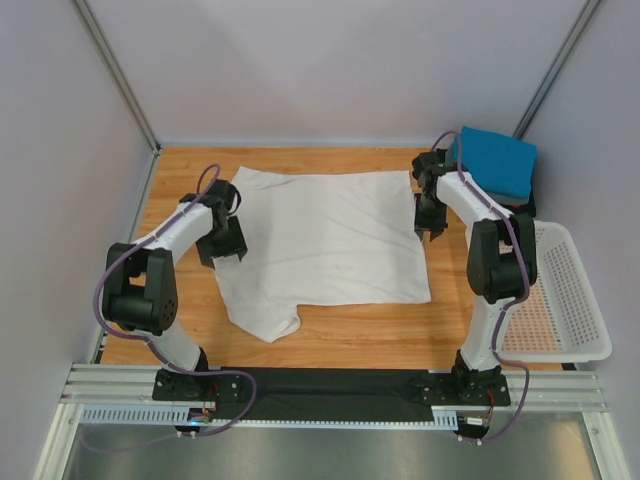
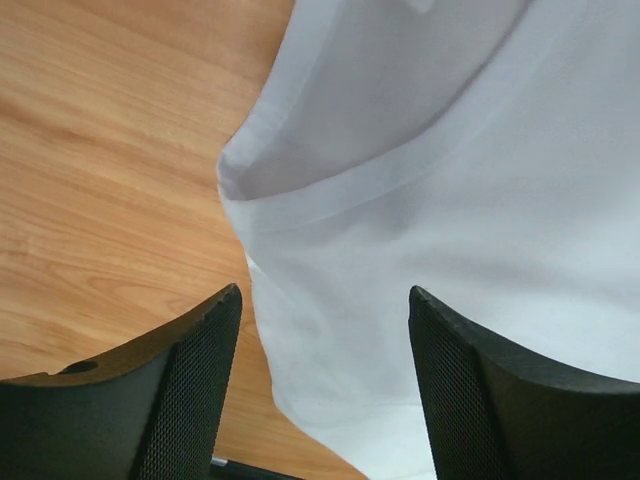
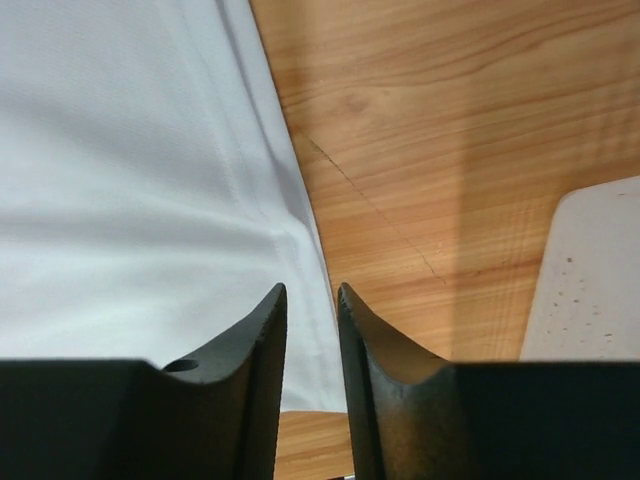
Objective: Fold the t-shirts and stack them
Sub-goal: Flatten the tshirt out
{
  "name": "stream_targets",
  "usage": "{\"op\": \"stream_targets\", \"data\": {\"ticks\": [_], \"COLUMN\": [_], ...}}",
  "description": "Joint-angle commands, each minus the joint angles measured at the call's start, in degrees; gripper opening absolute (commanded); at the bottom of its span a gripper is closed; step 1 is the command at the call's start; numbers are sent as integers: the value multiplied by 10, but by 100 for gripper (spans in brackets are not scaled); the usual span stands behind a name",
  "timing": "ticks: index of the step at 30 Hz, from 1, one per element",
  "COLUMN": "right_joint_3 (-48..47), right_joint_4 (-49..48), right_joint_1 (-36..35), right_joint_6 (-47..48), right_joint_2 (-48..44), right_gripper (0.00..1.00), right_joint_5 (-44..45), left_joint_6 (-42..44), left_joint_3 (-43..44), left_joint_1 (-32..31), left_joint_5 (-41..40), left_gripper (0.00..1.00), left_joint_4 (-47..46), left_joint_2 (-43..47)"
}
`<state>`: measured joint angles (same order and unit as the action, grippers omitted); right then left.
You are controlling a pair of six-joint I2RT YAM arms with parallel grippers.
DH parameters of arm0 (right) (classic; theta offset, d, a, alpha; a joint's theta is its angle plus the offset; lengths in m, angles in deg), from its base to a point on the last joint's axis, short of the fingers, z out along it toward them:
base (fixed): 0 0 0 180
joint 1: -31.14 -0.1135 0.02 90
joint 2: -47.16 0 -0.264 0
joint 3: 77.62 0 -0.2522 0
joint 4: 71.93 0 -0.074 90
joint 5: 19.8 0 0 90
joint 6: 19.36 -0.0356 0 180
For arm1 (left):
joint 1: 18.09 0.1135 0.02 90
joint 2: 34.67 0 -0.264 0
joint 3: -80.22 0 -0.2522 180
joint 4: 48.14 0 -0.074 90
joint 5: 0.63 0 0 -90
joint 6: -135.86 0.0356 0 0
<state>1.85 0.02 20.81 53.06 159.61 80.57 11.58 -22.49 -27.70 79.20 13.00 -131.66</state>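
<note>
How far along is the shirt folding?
Done: blue t-shirt lies folded at the far right corner. In hand: white t-shirt lies spread out, left claw open over its left edge, right claw nearly closed at its right edge, grip unclear. Left: folding and stacking it.

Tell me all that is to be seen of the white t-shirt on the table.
The white t-shirt is large, plain, of thin soft cloth with stitched hems. It lies spread nearly flat on the wooden table, lightly creased, one short sleeve pointing toward the near edge. The left gripper hangs open over its left edge; the right gripper, fingers nearly together, is at its right edge, and whether it pinches the cloth cannot be told.
</note>
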Motion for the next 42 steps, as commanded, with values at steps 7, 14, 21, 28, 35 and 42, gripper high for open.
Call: {"op": "stream_targets", "data": {"ticks": [7,14,21,28,35,42], "right_joint_3": [-164,-202,-219,-174,-57,77], "right_joint_4": [-85,-217,-196,-178,-175,-171], "right_joint_1": [-24,-36,-35,-35,-34,-35], "right_joint_6": [-32,-64,-52,-45,-59,-80], "right_joint_2": [-24,85,167,169,115,26], "right_gripper": [31,4,0,0,0,0], "right_joint_5": [-57,-70,-55,-40,-41,-47], "left_joint_6": [33,2,-35,-62,-71,-76], "left_joint_3": [168,215,220,212,126,54], "left_joint_1": [-1,-1,-21,-38,-50,-65], "left_joint_5": [22,78,111,81,71,57], "left_gripper": [76,67,61,59,57,56], "left_joint_4": [-96,-220,-252,-175,-120,-33], "left_joint_2": [45,-76,-159,-197,-164,-89]}}
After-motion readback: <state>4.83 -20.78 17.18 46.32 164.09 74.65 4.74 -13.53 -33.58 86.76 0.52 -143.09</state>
